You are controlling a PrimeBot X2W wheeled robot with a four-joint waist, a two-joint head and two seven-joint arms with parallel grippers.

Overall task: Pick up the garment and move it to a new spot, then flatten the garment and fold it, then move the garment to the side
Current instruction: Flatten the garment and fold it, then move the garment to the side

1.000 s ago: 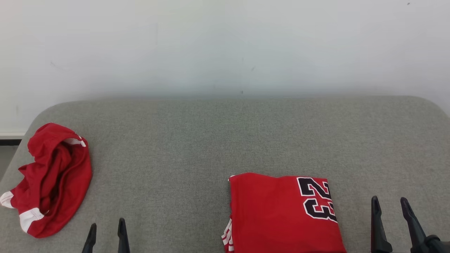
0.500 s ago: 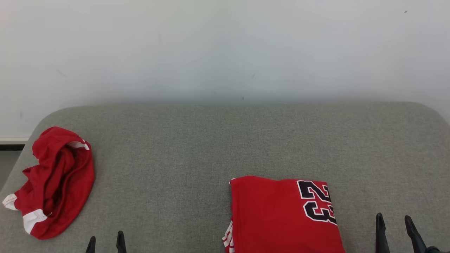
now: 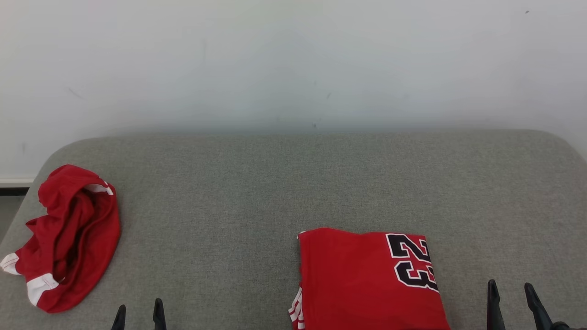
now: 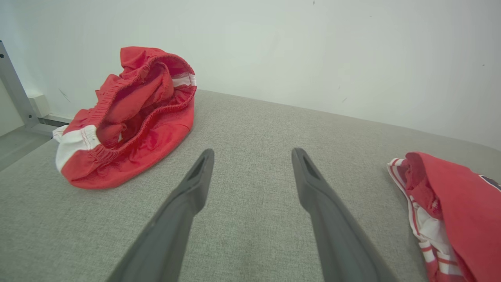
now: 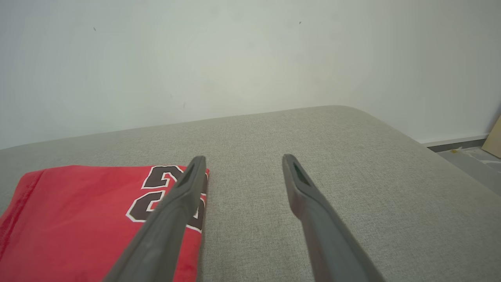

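Crumpled red garment [image 3: 69,238], judged soft and light, is best taken at its waistband [image 4: 117,84]; left gripper [image 3: 140,305] and right gripper [image 3: 510,284] are seen spread, empty.

A jersey [image 3: 362,279] lies on the cushion [image 3: 275,183], just left of the fingers of the right gripper [image 3: 509,284]. The shorts [image 3: 69,238] lie ahead-left of the left gripper [image 3: 140,305].

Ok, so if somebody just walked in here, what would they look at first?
Probably the folded red jersey with the big dark 23 on it, lying flat at the near edge of the grey padded surface, a bit right of the middle. After that, the crumpled red shorts with white trim, heaped up at the left end of the surface.
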